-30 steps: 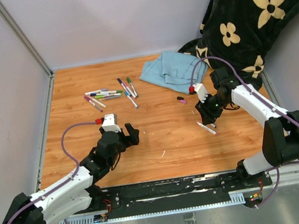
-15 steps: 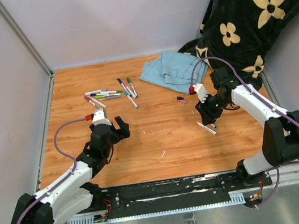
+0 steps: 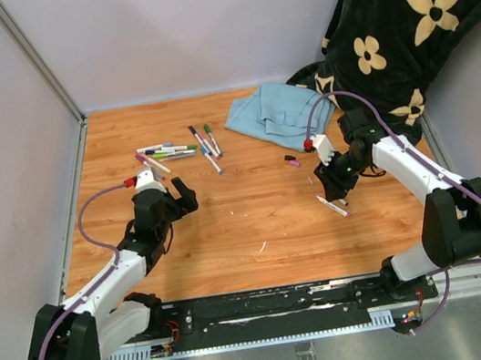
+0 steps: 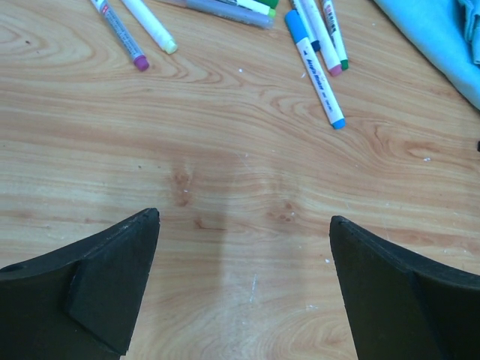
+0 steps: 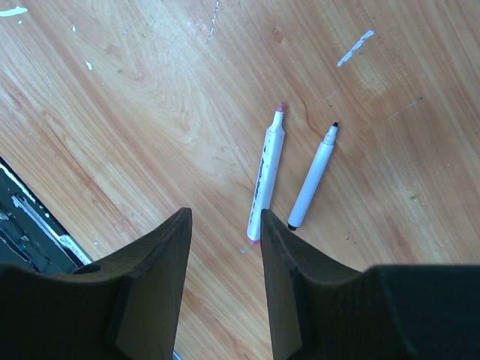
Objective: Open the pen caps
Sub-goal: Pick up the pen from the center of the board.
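Observation:
Several capped markers (image 3: pixel 176 150) lie in a loose pile at the back left of the wooden table. My left gripper (image 3: pixel 179 196) hovers just short of them, open wide, with only bare wood between its fingers (image 4: pixel 112 289). In the left wrist view a blue pen cap (image 4: pixel 295 22) sits on its white marker (image 4: pixel 321 75) ahead of me. Two loose pen caps, one pink (image 3: pixel 294 163) and one black (image 3: pixel 288 157), rest near the right arm. My right gripper (image 5: pixel 225 217) is open and empty above two uncapped markers, one pink-tipped (image 5: pixel 266 176) and one black-tipped (image 5: pixel 313 176).
A crumpled light blue cloth (image 3: pixel 277 111) lies at the back centre. A black blanket with cream flowers (image 3: pixel 398 15) drapes the back right corner. Grey walls close in the left and the back of the table (image 3: pixel 257 223).
My left arm has swung left and away from the base toward the marker pile, and its jaws have spread a little wider. The right arm has not moved.

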Motion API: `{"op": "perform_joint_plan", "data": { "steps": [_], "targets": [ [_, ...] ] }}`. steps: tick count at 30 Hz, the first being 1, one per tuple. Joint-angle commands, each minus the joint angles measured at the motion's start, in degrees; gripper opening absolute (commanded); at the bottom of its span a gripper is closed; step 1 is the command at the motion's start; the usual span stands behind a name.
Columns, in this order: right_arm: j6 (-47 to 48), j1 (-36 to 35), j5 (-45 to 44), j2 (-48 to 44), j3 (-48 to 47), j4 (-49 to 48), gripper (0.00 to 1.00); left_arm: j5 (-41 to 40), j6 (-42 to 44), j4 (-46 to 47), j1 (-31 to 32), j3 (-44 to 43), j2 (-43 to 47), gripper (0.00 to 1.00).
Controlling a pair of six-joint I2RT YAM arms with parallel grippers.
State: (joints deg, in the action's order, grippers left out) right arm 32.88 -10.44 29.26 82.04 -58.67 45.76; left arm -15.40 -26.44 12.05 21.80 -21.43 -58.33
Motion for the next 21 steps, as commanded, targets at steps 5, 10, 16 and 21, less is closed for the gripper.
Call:
{"op": "perform_joint_plan", "data": {
  "steps": [5,10,16,21],
  "targets": [
    [0.69,0.38,1.35,-1.13,-1.05,1.53,0.43,11.15,-1.68,4.09,-7.22,-1.59,-3.59,0.99],
    [0.65,0.39,1.39,-1.25,-1.09,1.52,0.43,10.73,-1.97,1.43,-9.00,-4.57,-5.99,0.99],
    [0.67,0.39,1.50,-1.38,-1.09,1.53,0.43,7.21,-0.87,-2.90,-9.34,-7.73,-7.26,0.99],
    [0.78,0.41,1.55,-1.57,-1.13,1.57,0.43,5.06,-0.74,-4.49,-9.49,-9.20,-8.59,0.99]
  ]
}}
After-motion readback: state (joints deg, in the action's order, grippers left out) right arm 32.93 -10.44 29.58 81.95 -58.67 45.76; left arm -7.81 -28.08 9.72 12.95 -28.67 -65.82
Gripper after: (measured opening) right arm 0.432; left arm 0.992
